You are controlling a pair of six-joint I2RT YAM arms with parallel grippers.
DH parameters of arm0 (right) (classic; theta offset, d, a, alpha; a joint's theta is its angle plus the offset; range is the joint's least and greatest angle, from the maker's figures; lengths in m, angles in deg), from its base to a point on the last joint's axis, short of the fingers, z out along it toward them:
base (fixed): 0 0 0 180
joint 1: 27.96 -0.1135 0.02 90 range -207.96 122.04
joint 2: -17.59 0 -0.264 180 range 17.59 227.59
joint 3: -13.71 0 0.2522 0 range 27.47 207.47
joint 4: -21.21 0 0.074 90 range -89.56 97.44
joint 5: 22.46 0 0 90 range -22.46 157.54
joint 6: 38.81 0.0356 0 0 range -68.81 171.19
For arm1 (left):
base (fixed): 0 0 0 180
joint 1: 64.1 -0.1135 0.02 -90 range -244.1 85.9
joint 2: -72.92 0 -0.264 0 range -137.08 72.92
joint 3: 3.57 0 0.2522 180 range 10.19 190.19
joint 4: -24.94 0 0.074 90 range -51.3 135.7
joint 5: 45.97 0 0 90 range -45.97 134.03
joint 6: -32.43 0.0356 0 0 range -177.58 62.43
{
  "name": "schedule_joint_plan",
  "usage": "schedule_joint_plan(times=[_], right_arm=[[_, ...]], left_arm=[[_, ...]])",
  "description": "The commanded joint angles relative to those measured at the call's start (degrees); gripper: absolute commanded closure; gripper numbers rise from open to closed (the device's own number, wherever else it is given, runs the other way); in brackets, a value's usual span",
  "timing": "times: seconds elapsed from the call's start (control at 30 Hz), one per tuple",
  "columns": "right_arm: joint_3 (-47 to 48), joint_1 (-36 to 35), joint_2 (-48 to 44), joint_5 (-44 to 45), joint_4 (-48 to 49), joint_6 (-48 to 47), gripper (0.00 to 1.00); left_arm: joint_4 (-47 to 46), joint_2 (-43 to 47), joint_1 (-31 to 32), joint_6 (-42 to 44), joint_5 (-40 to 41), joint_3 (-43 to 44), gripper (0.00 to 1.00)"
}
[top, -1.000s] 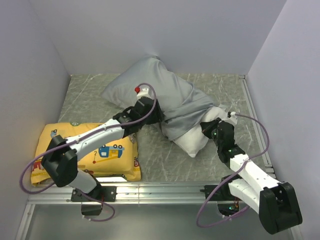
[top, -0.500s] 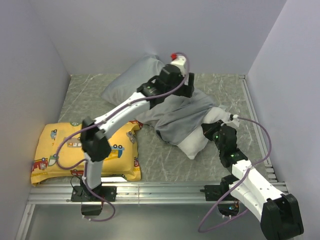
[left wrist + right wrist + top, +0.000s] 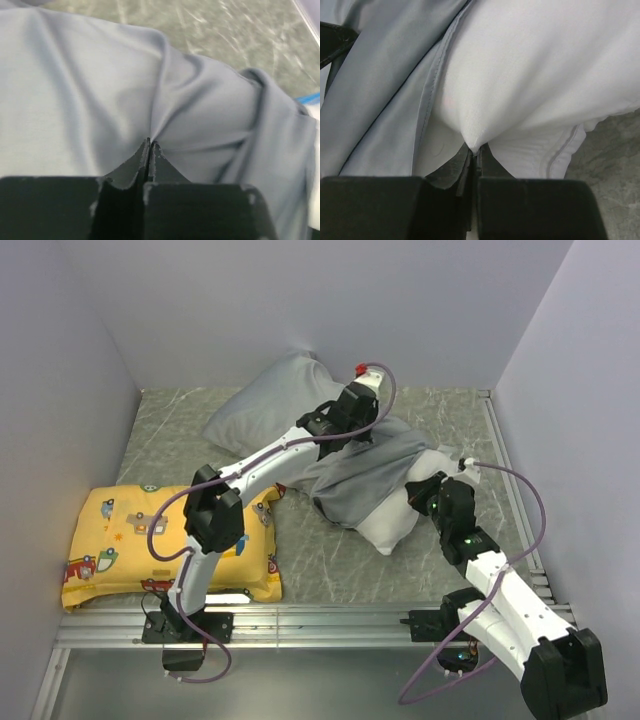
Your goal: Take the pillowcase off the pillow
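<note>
The grey pillowcase [image 3: 352, 477] lies bunched across the middle of the table, still over most of the white pillow [image 3: 388, 526], whose near corner pokes out at the front right. My left gripper [image 3: 362, 430] reaches over the far part of the case and is shut on a pinch of grey cloth [image 3: 150, 141]. Folds of the pillowcase [image 3: 90, 100] radiate from that pinch. At the exposed end, my right gripper [image 3: 421, 492] is shut on a fold of the pillow [image 3: 476, 146], with the pillowcase's hemmed edge [image 3: 427, 107] just to its left.
A yellow pillow with cartoon vehicles [image 3: 170, 545] lies at the front left. Grey walls close in the left, back and right sides. A metal rail [image 3: 300, 625] runs along the near edge by the arm bases.
My left arm swung from the case's near-left side over to its far right part, then closed on the cloth. The grey cloth covers the pillow about as far as before. My right gripper kept its hold.
</note>
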Motion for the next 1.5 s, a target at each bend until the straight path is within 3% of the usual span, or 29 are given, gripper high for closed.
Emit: schedule_joint_plan(times=[0.0, 0.17, 0.27, 0.37, 0.5, 0.6, 0.73, 0.8, 0.83, 0.9, 0.93, 1.0, 1.03, 1.17, 1.27, 1.47], right_arm=[[3.4, -0.1, -0.8, 4.1, -3.6, -2.0, 1.0], [6.5, 3.0, -3.2, 4.9, -7.7, -2.6, 1.0], [7.7, 7.2, -5.2, 4.0, -9.6, -3.8, 1.0], [9.2, 13.1, -6.3, 2.7, -12.1, -5.5, 1.0], [11.0, 24.6, -6.4, -5.5, -13.5, -6.2, 1.0], [13.4, 26.1, -5.8, -6.5, -14.2, -6.5, 1.0], [15.1, 26.3, -3.2, -10.5, -12.7, -6.4, 1.0], [16.6, 26.3, -1.1, -12.6, -12.6, -7.1, 1.0], [17.0, 26.3, 0.7, -13.4, -12.7, -7.3, 1.0], [16.8, 26.3, 1.4, -13.7, -12.0, -7.9, 1.0], [16.6, 26.3, 1.4, -13.5, -11.9, -8.2, 1.0], [16.5, 26.2, 1.5, -13.1, -12.1, -8.8, 1.0], [16.3, 26.2, 1.5, -13.1, -12.1, -9.1, 0.94], [16.3, 25.4, 1.2, -12.6, -12.0, -9.6, 0.65], [17.1, 23.5, 1.4, -11.5, -12.6, -10.2, 0.49], [20.5, 18.0, 0.0, -6.4, -16.1, -12.5, 0.37]], left_arm=[[-2.1, 3.1, -4.7, -1.6, 8.4, -0.8, 1.0], [-1.5, 5.6, -15.2, -7.4, 10.7, -2.5, 1.0], [-3.2, 9.7, -21.9, -10.2, 8.7, -6.7, 1.0], [-1.6, 10.6, -27.3, -12.1, 12.3, -7.2, 1.0], [-1.4, 11.5, -36.1, -15.9, 5.9, -7.8, 1.0], [-0.2, 9.7, -37.0, -14.9, 4.6, -5.6, 1.0], [-2.2, 8.5, -34.9, -13.8, -5.8, -4.6, 1.0], [-3.7, 10.0, -31.8, -12.3, -6.7, -6.9, 0.91], [-5.8, 10.8, -30.8, -11.7, -7.0, -8.0, 0.75], [-7.3, 14.0, -28.1, -11.1, -6.4, -11.2, 0.54], [-8.7, 16.7, -27.3, -11.2, -6.3, -12.4, 0.37], [-10.3, 19.8, -25.9, -11.8, -6.7, -16.9, 0.26], [-11.1, 21.6, -25.2, -11.9, -6.6, -18.6, 0.2], [-13.9, 32.8, -20.6, -13.5, -5.3, -28.7, 0.16], [-16.8, 38.9, -14.7, -15.5, -4.0, -37.9, 0.16], [-18.3, 43.1, -3.0, -18.8, 0.7, -50.8, 0.17]])
